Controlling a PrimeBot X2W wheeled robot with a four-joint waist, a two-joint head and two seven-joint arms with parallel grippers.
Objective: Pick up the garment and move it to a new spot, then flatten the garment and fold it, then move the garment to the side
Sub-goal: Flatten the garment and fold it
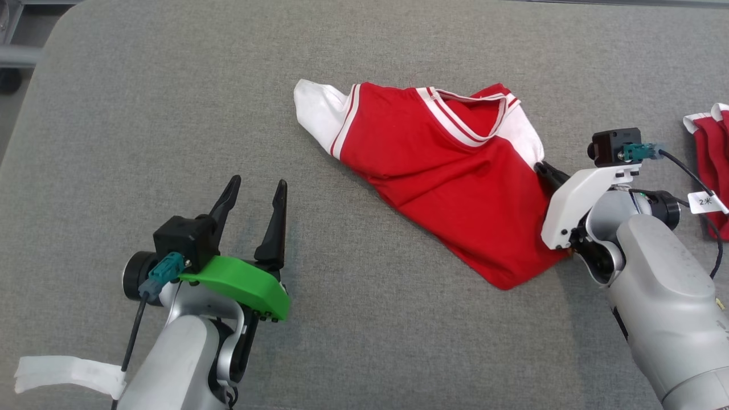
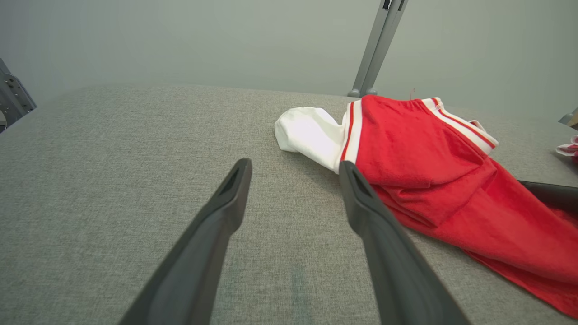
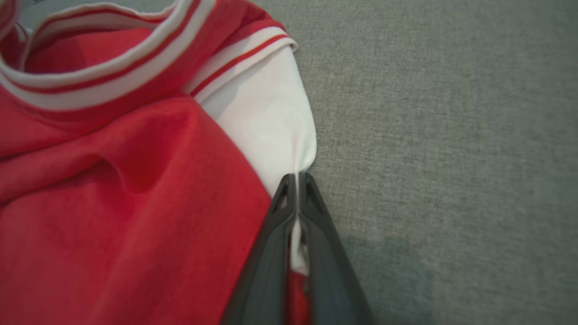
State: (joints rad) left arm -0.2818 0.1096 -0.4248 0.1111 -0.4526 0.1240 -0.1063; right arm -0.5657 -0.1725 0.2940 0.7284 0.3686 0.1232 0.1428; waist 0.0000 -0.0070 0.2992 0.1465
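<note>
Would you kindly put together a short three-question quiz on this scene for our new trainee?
1. True or false: the right tool is shut on the white sleeve of the garment.
2. Choose one: the left tool is
A) open and apart from the garment
B) shut on the collar
C) pressing the hem flat
3. Short answer: toward which side of the table, by the robot's own sides, does the second red and white cloth lie?

Key: 1 true; 2 A; 3 the right side.
</note>
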